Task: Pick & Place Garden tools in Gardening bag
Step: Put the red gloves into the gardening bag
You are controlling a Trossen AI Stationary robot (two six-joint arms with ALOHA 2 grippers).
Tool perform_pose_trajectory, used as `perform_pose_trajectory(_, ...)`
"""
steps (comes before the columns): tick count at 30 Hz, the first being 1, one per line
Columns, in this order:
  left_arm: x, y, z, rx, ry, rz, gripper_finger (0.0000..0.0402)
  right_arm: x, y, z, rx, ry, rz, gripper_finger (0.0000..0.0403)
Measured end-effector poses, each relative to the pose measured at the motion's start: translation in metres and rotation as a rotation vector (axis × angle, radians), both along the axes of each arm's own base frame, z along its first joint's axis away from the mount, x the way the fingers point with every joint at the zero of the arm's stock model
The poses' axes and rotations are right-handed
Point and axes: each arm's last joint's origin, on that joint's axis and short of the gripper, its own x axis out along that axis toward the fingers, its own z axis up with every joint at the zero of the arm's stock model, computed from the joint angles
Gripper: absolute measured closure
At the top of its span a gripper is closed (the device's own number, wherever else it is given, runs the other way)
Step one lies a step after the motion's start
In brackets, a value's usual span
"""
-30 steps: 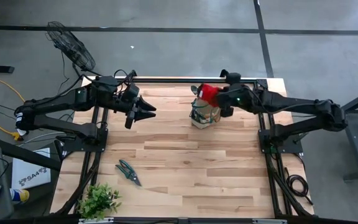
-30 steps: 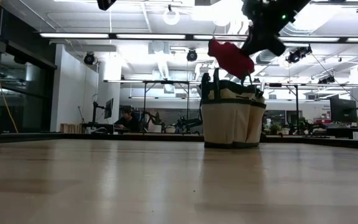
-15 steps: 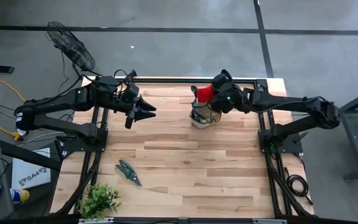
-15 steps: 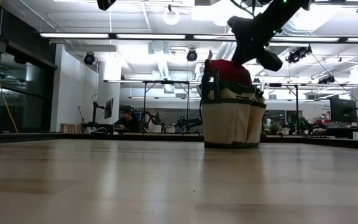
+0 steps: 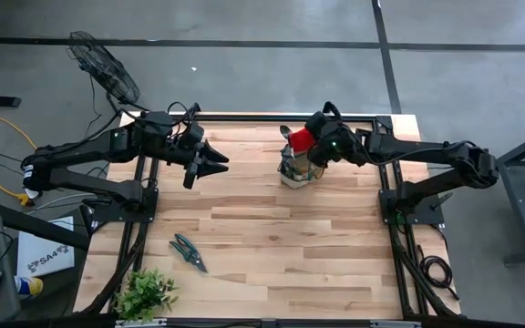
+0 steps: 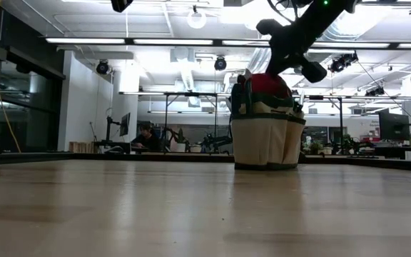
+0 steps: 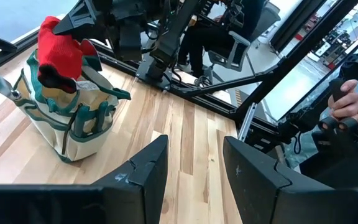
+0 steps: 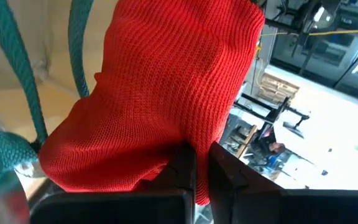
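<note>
The beige gardening bag (image 5: 297, 170) with green trim stands on the table toward its far right; it also shows in the low view (image 6: 267, 139) and the left wrist view (image 7: 67, 118). My right gripper (image 5: 312, 148) is shut on the red cloth bundle (image 8: 166, 93), which sits in the bag's open top (image 6: 266, 84). My left gripper (image 7: 194, 162) is open and empty, to the left of the bag (image 5: 215, 164). One green-handled pruning shears (image 5: 188, 251) lies flat on the table near its left front. The trowel sticks out of the bag's top; the fork does not show. My right gripper pinches the red bundle's knit cloth (image 8: 185, 134) between its two fingers. It slants down from the table's right side over the bag. The bundle hangs below the fingers, its lower part inside the bag's mouth (image 7: 58, 74). How many layers it holds cannot be told.
A leafy green plant (image 5: 144, 293) stands at the table's near left corner. Bare wooden table (image 5: 281, 255) lies between the shears and the bag. A person's hand (image 7: 347, 102) shows beyond the table in the left wrist view.
My right gripper has gone toward the table's left edge and down with the red bundle, tipping downward. The bundle, first held above the bag's right side, has sunk into the bag's open top.
</note>
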Motion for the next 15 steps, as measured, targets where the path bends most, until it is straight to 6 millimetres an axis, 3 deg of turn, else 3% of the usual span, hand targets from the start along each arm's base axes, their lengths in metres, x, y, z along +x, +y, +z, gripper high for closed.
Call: perform_pose_trajectory(15,0.0,0.0,0.0,0.007,-0.001,-0.001,0.0249,-0.0004,0.0075,-0.0038,-0.062,0.165,0.133,0.0395)
